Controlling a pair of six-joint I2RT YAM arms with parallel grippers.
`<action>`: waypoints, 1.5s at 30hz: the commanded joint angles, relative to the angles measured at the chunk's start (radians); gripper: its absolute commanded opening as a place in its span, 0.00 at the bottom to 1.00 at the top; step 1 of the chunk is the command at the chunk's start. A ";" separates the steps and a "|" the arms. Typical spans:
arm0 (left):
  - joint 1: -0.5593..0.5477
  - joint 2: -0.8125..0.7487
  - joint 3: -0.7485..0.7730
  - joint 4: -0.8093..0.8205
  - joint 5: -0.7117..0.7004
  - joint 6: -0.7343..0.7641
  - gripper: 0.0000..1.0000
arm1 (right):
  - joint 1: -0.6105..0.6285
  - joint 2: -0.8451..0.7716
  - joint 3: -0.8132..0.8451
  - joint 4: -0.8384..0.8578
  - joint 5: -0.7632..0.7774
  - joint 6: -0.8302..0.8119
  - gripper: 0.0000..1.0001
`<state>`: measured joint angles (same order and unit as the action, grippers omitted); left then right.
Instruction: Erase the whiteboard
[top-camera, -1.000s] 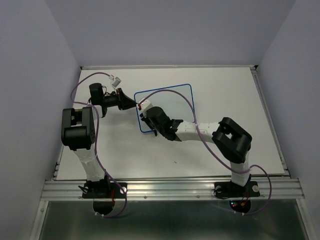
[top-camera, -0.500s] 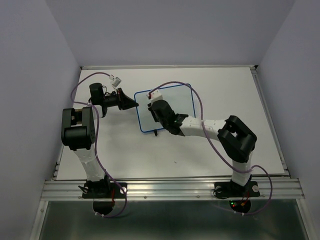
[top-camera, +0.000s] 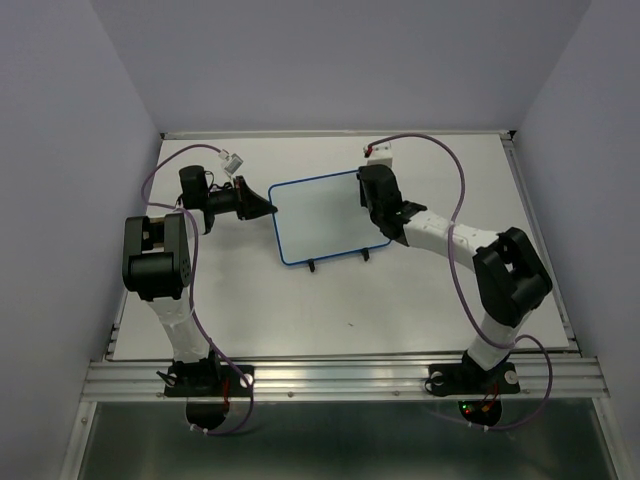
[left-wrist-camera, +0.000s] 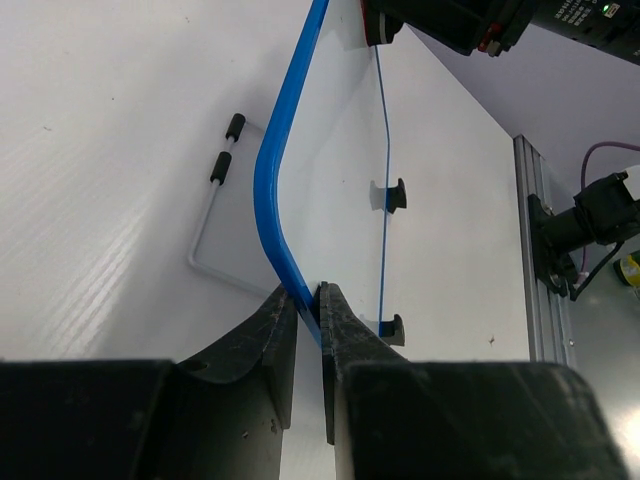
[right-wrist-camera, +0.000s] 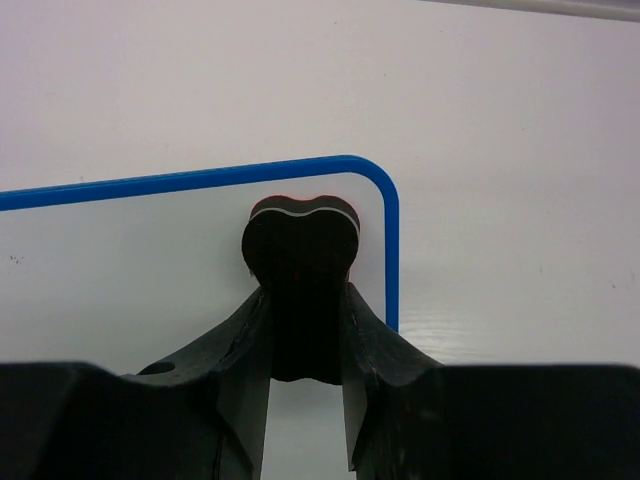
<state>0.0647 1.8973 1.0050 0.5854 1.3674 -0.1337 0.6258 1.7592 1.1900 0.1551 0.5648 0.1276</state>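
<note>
**Asker:** Two grippers busy, then. What does each one have?

**Robot:** My left gripper (left-wrist-camera: 308, 300) is pinched on the whiteboard (top-camera: 325, 215), fingers together on the rounded left corner of its blue frame (left-wrist-camera: 272, 130), bracing it. My right gripper (right-wrist-camera: 303, 300) is clamped on a small dark eraser (right-wrist-camera: 300, 240), which sticks out past the fingertips.

**Asker:** Where is the board?

**Robot:** Mid-table (top-camera: 450, 300), with its two black feet (top-camera: 313, 265) on the edge nearest my bases. My left arm reaches it from the left and my right from the right.

**Asker:** Which step is this?

**Robot:** The wiping itself, I judge. The eraser sits at the board's far right corner, just inside the curve of the frame. The surface my right wrist camera shows looks almost bare, apart from a tiny speck at the left of that view. I cannot tell from here whether the pad is pressing on the board or only over it.

**Asker:** And the next move?

**Robot:** A stroke back across the surface, pad flat, with a firm left grip so the board does not slide.

**Asker:** How much room is there?

**Robot:** None further out, since the frame is right beside the eraser on two sides. The open run goes left toward my other gripper and down toward the feet. I would stop short of my left fingers.
</note>
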 joint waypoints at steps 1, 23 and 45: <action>-0.005 -0.001 0.030 0.017 0.018 0.097 0.00 | -0.028 -0.026 -0.013 -0.017 0.064 -0.016 0.01; -0.008 -0.004 0.032 0.013 0.004 0.101 0.00 | 0.293 0.181 0.175 0.058 -0.276 -0.103 0.01; -0.008 -0.007 0.030 -0.002 -0.005 0.109 0.00 | -0.032 0.005 0.016 0.077 -0.077 -0.080 0.01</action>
<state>0.0628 1.8973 1.0107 0.5636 1.3605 -0.1146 0.7235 1.8381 1.2678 0.2131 0.3744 0.0181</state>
